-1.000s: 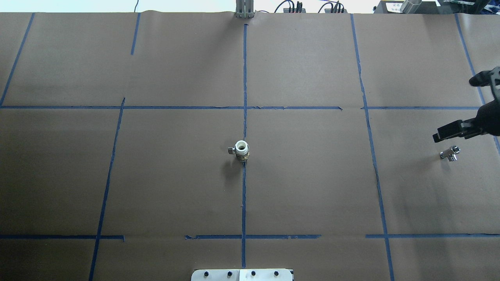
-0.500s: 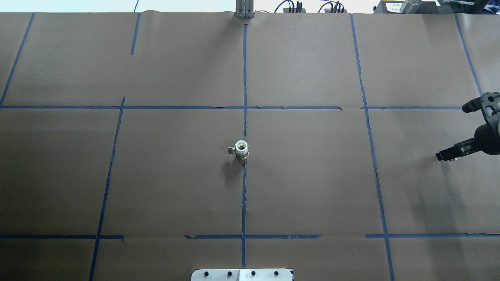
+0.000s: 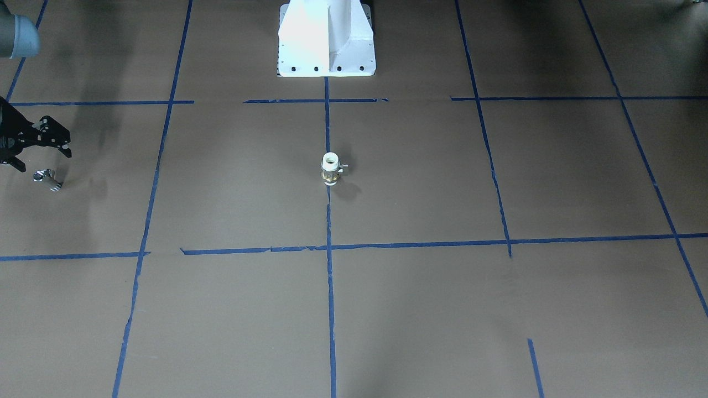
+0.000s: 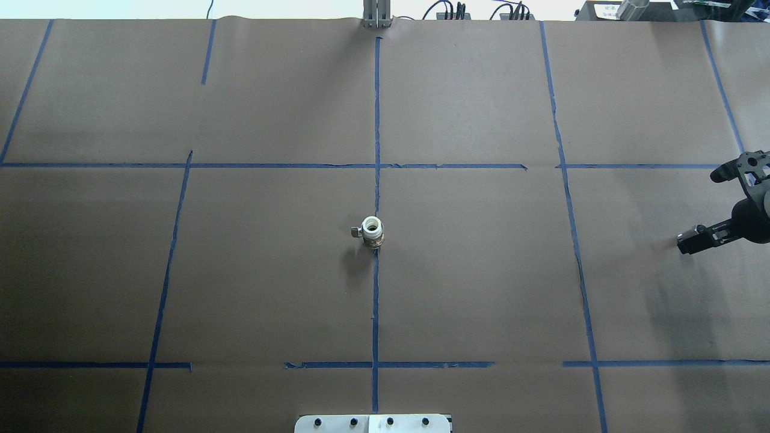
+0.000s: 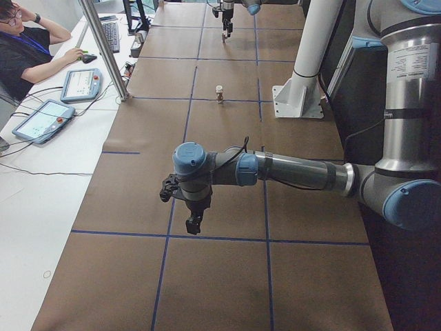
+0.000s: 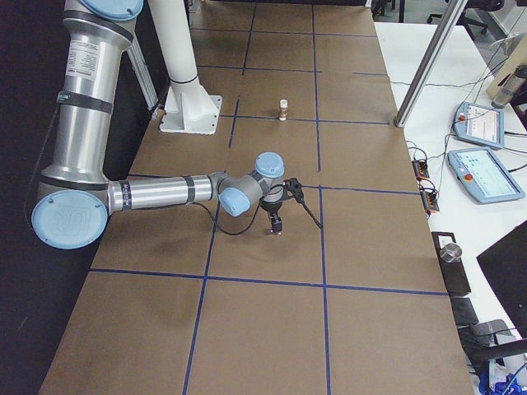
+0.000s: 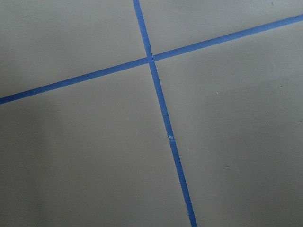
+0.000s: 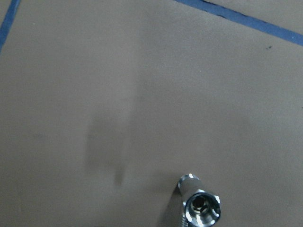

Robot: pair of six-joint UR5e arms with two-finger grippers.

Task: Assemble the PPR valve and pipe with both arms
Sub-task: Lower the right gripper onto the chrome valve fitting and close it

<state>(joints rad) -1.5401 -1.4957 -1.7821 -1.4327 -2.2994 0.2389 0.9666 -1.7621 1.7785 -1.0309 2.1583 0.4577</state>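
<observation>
Pipe (image 8: 201,206) is lying at bottom edge of the right wrist view; your right gripper (image 4: 689,242) is hanging almost over it, and its jaws are spread wide.

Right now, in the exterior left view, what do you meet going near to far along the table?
left end effector → PPR valve → right end effector
</observation>
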